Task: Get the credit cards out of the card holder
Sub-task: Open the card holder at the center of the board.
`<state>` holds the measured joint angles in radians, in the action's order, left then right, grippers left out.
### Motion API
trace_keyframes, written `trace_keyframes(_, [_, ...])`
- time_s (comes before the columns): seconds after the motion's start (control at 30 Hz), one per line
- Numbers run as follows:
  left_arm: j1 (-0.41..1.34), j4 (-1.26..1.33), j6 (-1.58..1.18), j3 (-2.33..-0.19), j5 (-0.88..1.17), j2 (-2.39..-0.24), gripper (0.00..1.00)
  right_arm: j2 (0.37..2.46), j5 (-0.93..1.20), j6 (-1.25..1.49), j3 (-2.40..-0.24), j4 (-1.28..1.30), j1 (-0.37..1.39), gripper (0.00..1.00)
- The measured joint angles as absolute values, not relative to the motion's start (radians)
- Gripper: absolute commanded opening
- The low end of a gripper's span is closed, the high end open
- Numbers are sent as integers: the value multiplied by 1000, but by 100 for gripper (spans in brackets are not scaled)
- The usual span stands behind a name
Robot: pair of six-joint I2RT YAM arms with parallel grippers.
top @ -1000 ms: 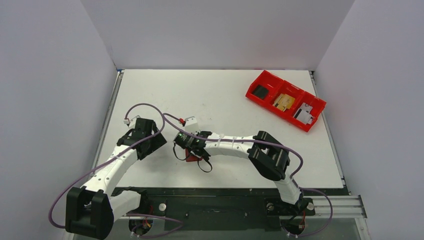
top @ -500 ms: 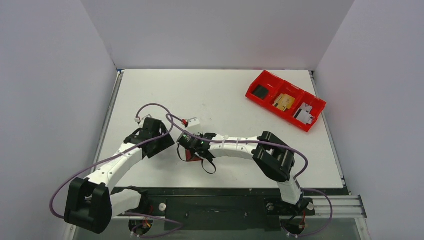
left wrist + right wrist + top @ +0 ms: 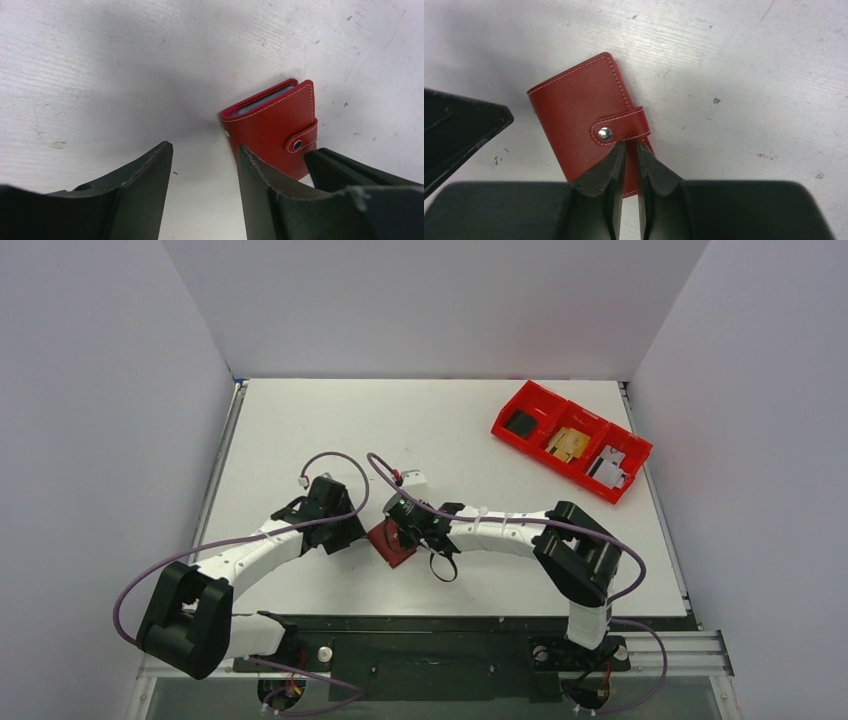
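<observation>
The card holder is a dark red wallet lying flat on the white table, closed, its snap strap fastened. A pale blue-grey edge of the credit cards shows at its open end. My right gripper is shut to a thin slit, its tips on the card holder just below the strap. My left gripper is open and empty. It stands just left of the card holder, and its right finger is beside the card holder's near corner.
A bright red three-compartment bin holding small items stands at the table's back right. White walls close in the table on three sides. The black rail with the arm bases runs along the near edge.
Both arms have moved to the right. The left gripper has closed in on the card holder from the left. The card holder has shifted slightly right and shows more.
</observation>
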<state>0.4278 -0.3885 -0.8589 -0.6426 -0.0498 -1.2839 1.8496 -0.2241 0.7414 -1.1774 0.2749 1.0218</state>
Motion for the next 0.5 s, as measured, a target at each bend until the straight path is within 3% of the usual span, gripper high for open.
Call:
trace_keyframes(0.2, [407, -369, -886, -616, -43, -1284, 43, 1849, -290, 692, -1224, 312, 1083, 37])
trace_keyframes(0.5, [348, -349, -910, -575, -12, -1284, 41, 1890, -402, 589, -1332, 329, 1121, 37])
